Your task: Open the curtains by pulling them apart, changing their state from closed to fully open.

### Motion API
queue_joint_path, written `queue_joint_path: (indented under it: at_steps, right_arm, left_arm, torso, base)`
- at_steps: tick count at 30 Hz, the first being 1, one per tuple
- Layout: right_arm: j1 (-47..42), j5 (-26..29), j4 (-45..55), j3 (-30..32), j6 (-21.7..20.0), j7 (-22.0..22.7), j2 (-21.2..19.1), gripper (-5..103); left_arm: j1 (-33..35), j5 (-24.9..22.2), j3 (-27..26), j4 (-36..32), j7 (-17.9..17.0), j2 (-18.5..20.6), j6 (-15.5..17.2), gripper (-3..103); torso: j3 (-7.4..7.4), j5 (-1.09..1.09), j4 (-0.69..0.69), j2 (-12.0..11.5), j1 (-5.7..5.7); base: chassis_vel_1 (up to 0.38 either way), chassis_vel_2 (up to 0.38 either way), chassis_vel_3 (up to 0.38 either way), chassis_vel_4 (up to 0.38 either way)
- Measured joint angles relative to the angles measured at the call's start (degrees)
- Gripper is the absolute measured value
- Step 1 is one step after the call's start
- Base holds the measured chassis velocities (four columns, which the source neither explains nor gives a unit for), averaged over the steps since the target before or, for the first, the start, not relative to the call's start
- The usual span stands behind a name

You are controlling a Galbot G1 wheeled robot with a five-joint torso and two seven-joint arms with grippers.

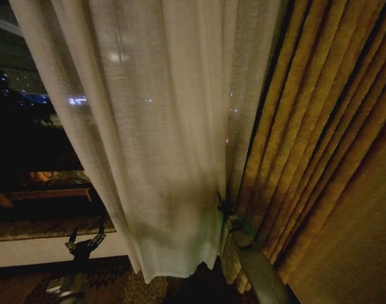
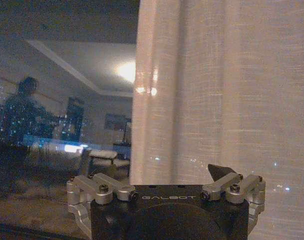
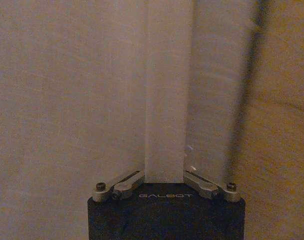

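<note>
The curtains [image 1: 161, 139], sheer cream-white panels of loosely woven, see-through cloth, hang in long vertical pleats gathered toward the golden drapes [image 1: 326, 158], their hem slanting away from the dark window glass [image 1: 28, 139]. The right gripper [image 1: 225, 212] sits at the curtains' edge nearest the drapes, low on the fabric; in the right wrist view a narrow fold of the curtains [image 3: 164, 100] runs straight up between its fingers, which look closed onto it. The left gripper [image 1: 85, 244] hangs on the window side of the curtains, apart from the cloth, its fingers spread wide and holding nothing. The drapes are heavy, opaque, and deeply ribbed, their folds leaning diagonally.
</note>
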Motion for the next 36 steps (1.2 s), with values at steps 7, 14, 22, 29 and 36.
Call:
queue_joint_path:
  at_steps: [7, 14, 22, 29, 36]
  right_arm:
    - [1.63, 2.88, -2.54, 3.4, -2.76, 4.76, -3.01, 0]
    - [1.81, 2.17, -1.61, 5.89, -6.99, 12.65, -5.11, 0]
    - [-1.91, 4.26, 4.59, 4.94, -7.89, 11.61, -5.59, 0]
    - [-8.13, 13.38, 15.86, -0.28, -8.35, 3.05, -5.86, 20]
    - [-12.59, 16.07, 24.03, -2.47, -10.14, 2.54, -6.52, 42]
  left_arm:
    - [0.01, 0.0, 0.0, 0.0, 0.0, 0.0, 0.0, 100]
    - [0.0, 0.0, 0.0, 0.0, 0.0, 0.0, 0.0, 100]
    - [0.0, 0.0, 0.0, 0.0, 0.0, 0.0, 0.0, 100]
    - [0.0, 0.0, 0.0, 0.0, 0.0, 0.0, 0.0, 100]
    - [0.0, 0.0, 0.0, 0.0, 0.0, 0.0, 0.0, 100]
  torso:
    - [0.0, 0.0, -0.01, 0.0, -0.01]
    - [0.01, 0.02, -0.02, -0.01, -0.01]
    - [0.0, 0.0, -0.02, -0.01, -0.01]
    - [0.0, 0.0, -0.02, -0.01, -0.01]
    - [-0.01, -0.02, 0.0, 0.0, -0.01]
  base:
    - [0.0, 0.0, 0.0, 0.0]
    - [0.0, 0.0, 0.0, 0.0]
    - [0.0, 0.0, 0.0, 0.0]
    - [0.0, 0.0, 0.0, 0.0]
    - [0.0, 0.0, 0.0, 0.0]
